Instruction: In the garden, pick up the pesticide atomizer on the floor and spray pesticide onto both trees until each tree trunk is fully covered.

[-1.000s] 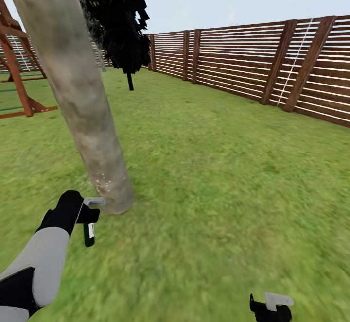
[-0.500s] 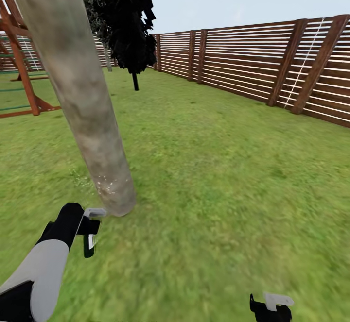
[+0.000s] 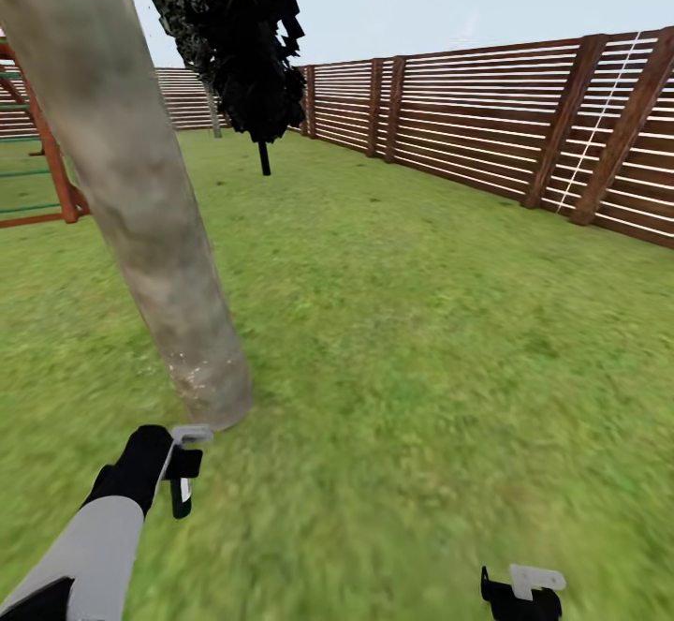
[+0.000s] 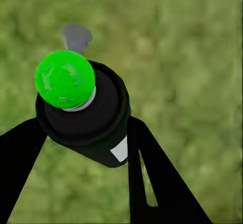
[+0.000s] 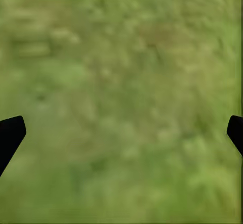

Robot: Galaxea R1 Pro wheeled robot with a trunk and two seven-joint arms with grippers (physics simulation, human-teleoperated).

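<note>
Lower in the head view now sits the left claw (image 3: 180, 471) than a second ago, and the whole picture has swung a little, so the camera has moved too. It's clamped on the pesticide atomizer (image 3: 181, 495), which hangs just off the foot of the tree trunk (image 3: 140, 199), near it but not touching. From the left wrist we're looking down on the pesticide atomizer (image 4: 88, 117): dark round body, a bright green cap on top, a grey nozzle poking out past it, a small white label on its side, and the black fingers (image 4: 152, 173) pressed against either side of the body, lawn blurred beneath.

That trunk is thick, mottled grey-beige, leaning, with pale speckles scattered low on its bark near the base. Beyond the trunk stands a narrow black tree (image 3: 248, 50) on a thin stem. Behind the trunk on the side of the left arm, a red-brown wooden play frame (image 3: 51, 171). The slatted wooden fence (image 3: 487, 134) runs across the far side of the lawn (image 3: 421, 340).

Right claw (image 3: 522, 593) is low over the grass, well apart from the trunk; in the right wrist view its black fingertips (image 5: 10, 135) sit wide apart at the edges with nothing but grass between them
</note>
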